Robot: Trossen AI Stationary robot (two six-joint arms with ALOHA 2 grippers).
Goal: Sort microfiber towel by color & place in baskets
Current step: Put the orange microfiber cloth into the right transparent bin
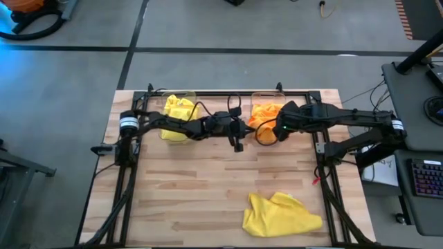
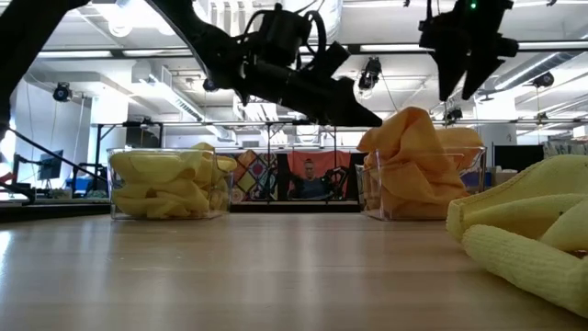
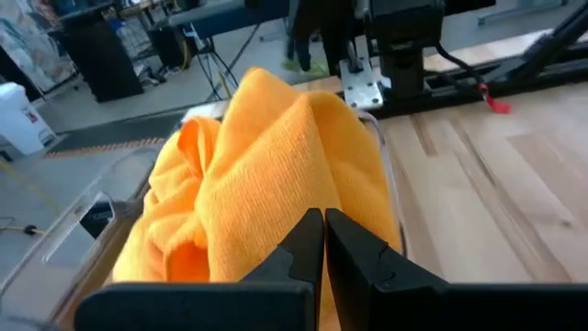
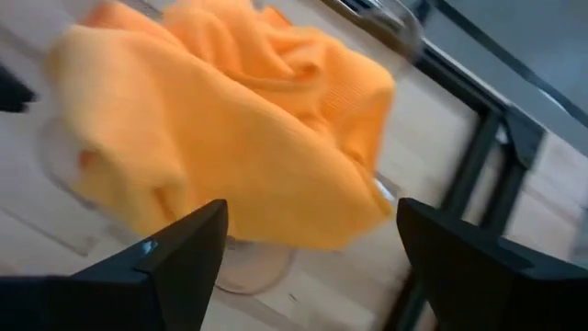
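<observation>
Orange towels [image 1: 261,113] are heaped in the right clear basket [image 2: 423,210], rising above its rim and draping over one wall [image 4: 230,175]. Yellow towels [image 1: 178,111] fill the left basket [image 2: 170,198]. One more yellow towel [image 1: 280,213] lies crumpled on the table near its near right edge [image 2: 524,239]. My left gripper [image 3: 323,228] is shut, with its tips at the orange heap's left side [image 2: 370,119]. My right gripper [image 4: 308,230] is open and hangs above the orange heap [image 2: 464,87], pointing down, clear of it. My left gripper's shut fingertips [image 3: 312,230] come level from the table's left, right up against the orange towels' upper fold [image 3: 276,165]. I cannot tell whether they touch the cloth.
Both arms meet at the right basket. A black frame [image 1: 228,91] runs along the far and side edges. Bare wood [image 1: 187,187] spans the middle and near left. Beyond the table there is workshop furniture.
</observation>
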